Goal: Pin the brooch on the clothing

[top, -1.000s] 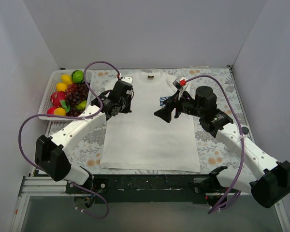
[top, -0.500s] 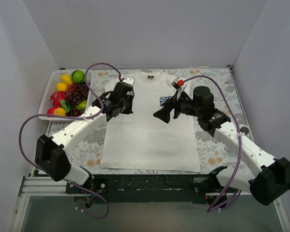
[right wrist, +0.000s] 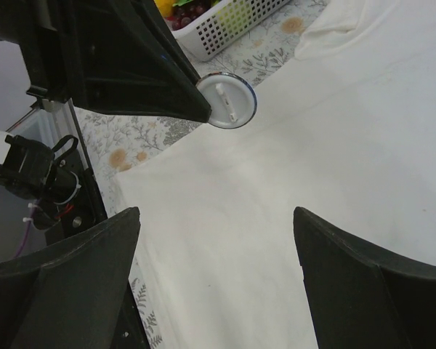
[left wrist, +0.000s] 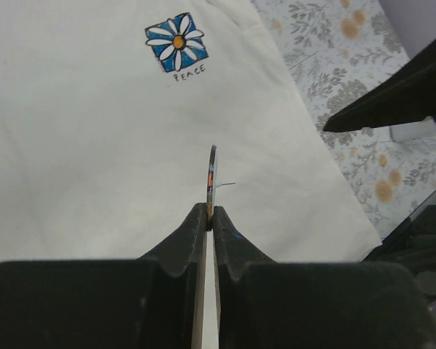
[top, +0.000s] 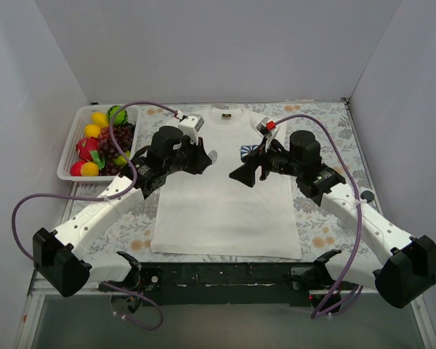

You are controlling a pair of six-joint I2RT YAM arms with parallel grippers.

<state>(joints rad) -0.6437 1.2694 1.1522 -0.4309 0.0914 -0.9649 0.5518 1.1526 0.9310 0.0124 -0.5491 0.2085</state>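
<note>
Swung inward from the shirt's sleeve, the left pincer (left wrist: 209, 214) clamps the brooch (left wrist: 212, 182) edge-on above the white T-shirt (top: 218, 211), its pin back facing the wide-open right pincer (top: 245, 169), apparently so that arm can work the clasp.

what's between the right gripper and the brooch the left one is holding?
Nothing. In the right wrist view the stretch from the right gripper to the brooch, pinched by the left gripper, is open, with only bare white T-shirt beneath.
</note>
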